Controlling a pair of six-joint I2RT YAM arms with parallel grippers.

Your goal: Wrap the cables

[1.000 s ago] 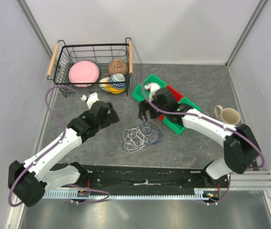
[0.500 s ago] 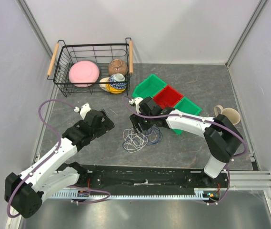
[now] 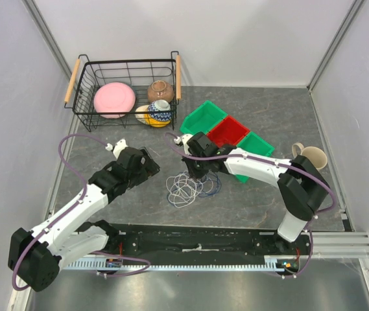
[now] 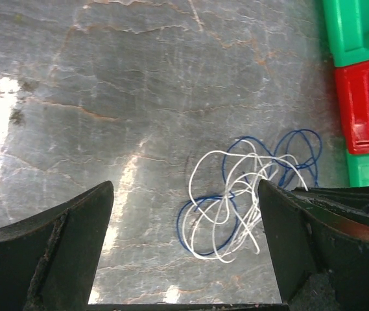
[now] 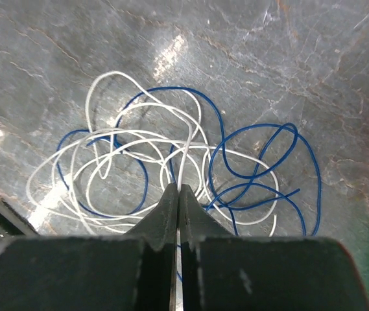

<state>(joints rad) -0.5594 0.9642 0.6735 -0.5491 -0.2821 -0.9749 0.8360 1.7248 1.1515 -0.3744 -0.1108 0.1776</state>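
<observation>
Right fingers [image 5: 161, 220] pressed together, no gap visible between the tips; white cable [image 5: 185, 159] runs straight up out of the pinch. Right wrist view: that strand joins a loose tangle of white loops interlaced with the blue cable [image 5: 171, 87], all lying flat on the grey marbled tabletop [image 5: 314, 45].

Left fingers [image 4: 48, 253] spread wide, nothing between them. Left wrist view: they sit above the tabletop, the tangle visible through the gap, nearer the right-hand finger.

Top view: tangle lies mid-tabletop, between the two arms. Right fingers are at its upper edge; left fingers are off to its left, apart from it.

Behind the tangle is a diagonal row of three bins: green bin [image 3: 203, 116], red bin [image 3: 229, 131], second green bin [image 3: 257, 144]. Wire basket [image 3: 80, 107] at far left holds a pink plate [image 3: 114, 98] and bowls. Mug [image 3: 312, 157] is near the right edge.
</observation>
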